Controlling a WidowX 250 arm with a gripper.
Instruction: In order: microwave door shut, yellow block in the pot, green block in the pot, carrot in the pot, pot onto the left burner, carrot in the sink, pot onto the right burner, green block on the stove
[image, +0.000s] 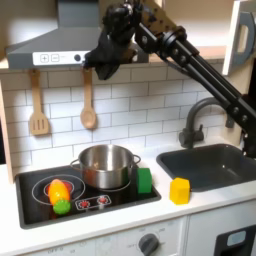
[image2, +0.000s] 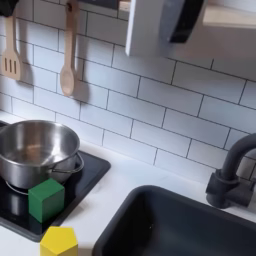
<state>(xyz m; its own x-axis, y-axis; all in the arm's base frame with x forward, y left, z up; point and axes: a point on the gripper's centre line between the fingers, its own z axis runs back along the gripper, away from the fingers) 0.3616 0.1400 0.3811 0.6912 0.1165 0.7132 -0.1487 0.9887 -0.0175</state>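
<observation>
Carrot (image: 59, 192) first, at the first exterior view's left: it lies on the left burner of the stove (image: 35, 211), so when I slide things about it could get knocked or roll. The pot (image: 105, 166) sits next, on the right burner, empty as far as I can see. The green block (image: 144, 181) stands just beside it, away from the wall — I judge a careless reach could tip it or shove the pot. The yellow block (image: 179, 190) rests on the white counter between stove and sink (image: 210, 166); it is small, and a poor pinch could flick it into the basin.

My gripper (image: 104, 62) hangs high, up by the hood, well above the pot, with my arm stretching up from the right of the first exterior view. Whether my fingers are apart or together I cannot tell — they are dark against dark. I cannot make out the microwave door here, so I can't judge that step.
</observation>
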